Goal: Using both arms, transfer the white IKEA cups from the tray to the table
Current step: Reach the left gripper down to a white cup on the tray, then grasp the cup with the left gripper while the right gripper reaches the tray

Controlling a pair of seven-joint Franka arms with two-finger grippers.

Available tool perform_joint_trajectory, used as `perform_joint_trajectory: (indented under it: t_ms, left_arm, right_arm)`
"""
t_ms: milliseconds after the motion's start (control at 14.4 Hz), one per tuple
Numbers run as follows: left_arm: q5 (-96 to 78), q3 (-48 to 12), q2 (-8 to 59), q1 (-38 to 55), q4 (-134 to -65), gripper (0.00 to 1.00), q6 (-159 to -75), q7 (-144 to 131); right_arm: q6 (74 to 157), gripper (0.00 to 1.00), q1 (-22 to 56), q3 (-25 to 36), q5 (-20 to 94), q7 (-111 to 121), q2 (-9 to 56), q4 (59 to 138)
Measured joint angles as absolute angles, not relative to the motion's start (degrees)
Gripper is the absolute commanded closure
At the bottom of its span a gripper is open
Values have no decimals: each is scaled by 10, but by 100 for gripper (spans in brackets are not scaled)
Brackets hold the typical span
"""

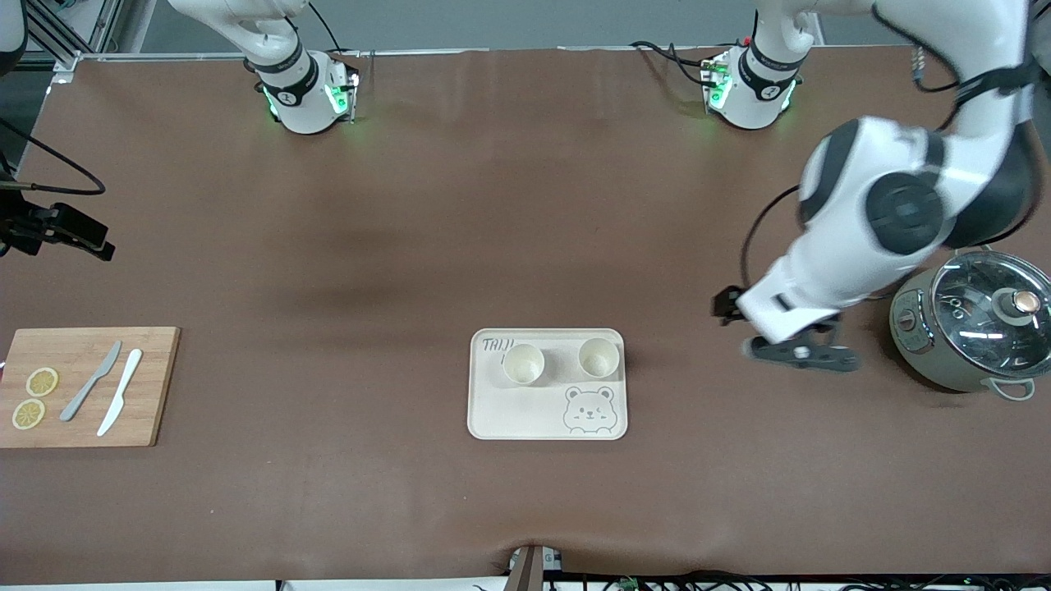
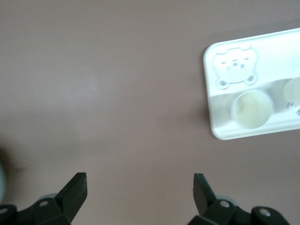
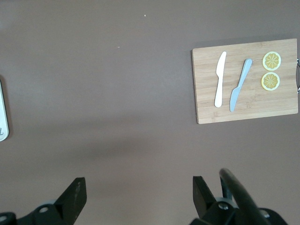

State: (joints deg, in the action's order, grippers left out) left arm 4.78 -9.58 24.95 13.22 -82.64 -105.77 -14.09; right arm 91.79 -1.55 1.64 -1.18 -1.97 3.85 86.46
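Tray [image 1: 493, 419]: cream-white, bear face printed at one corner, lying on the brown table [image 1: 460, 213] near the middle of the edge closest to the front camera. Cups: two, plain white, both upright on the tray along its edge toward the robot bases; one [image 1: 524, 364] toward the right arm's end, the other [image 1: 598, 357] toward the left arm's end, apart from each other. Left gripper [image 2: 139, 190]: fingers spread wide and empty, hanging over bare table between the tray and the glass-lidded cooker [image 1: 973, 328] at the left arm's end. Right gripper [image 3: 138, 191]: fingers likewise spread, empty, over bare table near the edge at the right arm's end, by the wooden cutting board [image 1: 82, 386] with two knives [image 1: 107, 390] and two lemon slices [image 1: 34, 397]. Step in hand, by judgement: the approach, no cup yet lifted. Next move likely calls for each gripper to come over the cup on its own side, descend with fingers straddling the rim, and close without nudging the neighbouring cup.
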Motion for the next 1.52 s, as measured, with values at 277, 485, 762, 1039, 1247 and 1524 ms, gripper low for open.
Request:
perform_joint_trajectory:
  t_ms: [277,485,762,1039,1247,1524]
  left_arm:
    - [48,-96,333,184,-786,0,-1096,-207]
    - [48,-95,366,184,-779,0,-1108,-216]
    - [48,-95,405,186,-779,0,-1156,-239]
    - [48,-95,437,201,-779,0,-1204,-276]
    - [48,-95,450,215,-779,0,-1230,-297]
    - [53,-94,456,219,-779,0,-1242,-303]
  right_arm:
    - [918,0,-15,17,-12,-20,39,864]
    - [918,0,-15,18,-12,-20,39,864]
    - [917,0,-15,20,-12,-20,39,864]
    - [916,0,-15,21,-11,-20,39,864]
    - [916,0,-15,21,-11,-20,39,864]
    - [916,0,-18,22,-8,-20,39,864]
